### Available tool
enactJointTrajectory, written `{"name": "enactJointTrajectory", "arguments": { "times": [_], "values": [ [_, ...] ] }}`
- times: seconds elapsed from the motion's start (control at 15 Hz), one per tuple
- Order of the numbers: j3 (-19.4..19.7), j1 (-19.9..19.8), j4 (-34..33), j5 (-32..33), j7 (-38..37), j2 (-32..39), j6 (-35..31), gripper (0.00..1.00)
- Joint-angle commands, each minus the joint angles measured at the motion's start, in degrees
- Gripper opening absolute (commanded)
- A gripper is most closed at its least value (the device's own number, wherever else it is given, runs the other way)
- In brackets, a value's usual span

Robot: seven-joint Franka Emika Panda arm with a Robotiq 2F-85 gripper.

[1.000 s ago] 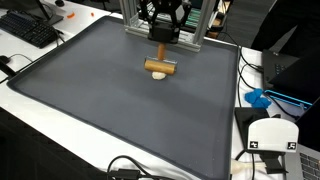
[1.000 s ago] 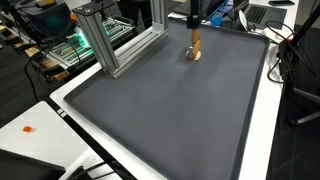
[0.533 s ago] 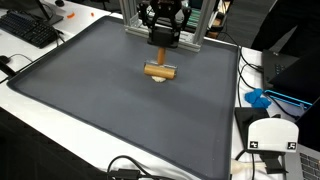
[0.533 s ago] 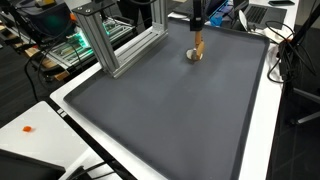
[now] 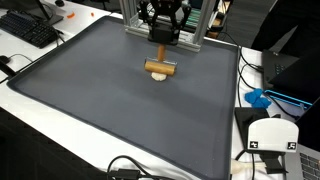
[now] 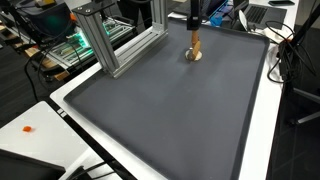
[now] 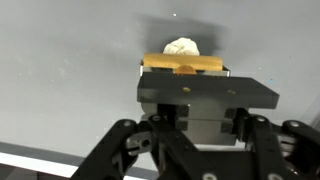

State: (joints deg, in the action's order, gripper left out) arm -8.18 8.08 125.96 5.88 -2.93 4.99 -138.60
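The end effector is clamped on the stem of a wooden T-shaped tool. Its crossbar sits low over a small white lump on the grey tabletop, near the aluminium frame. In the wrist view the lump shows just beyond the crossbar, and I cannot tell if they touch. To do this well, I judge, hold the stem upright, centre the bar on the lump and press gently, so the lump does not slip sideways.
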Motion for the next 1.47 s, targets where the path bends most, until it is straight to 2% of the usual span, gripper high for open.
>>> {"name": "enactJointTrajectory", "arguments": {
  "times": [0.0, 0.33, 0.6, 1.4],
  "values": [
    [0.17, 0.29, 0.97, 0.84, -0.01, -1.58, 3.92, 0.35],
    [0.15, 0.24, 0.91, 0.8, 0.25, -1.69, 6.97, 0.35],
    [0.51, -0.02, 0.63, -0.64, -4.09, -1.73, 4.49, 0.35],
    [1.52, 0.18, -0.73, -2.42, -25.06, -0.73, 3.23, 0.35]
  ]
}}
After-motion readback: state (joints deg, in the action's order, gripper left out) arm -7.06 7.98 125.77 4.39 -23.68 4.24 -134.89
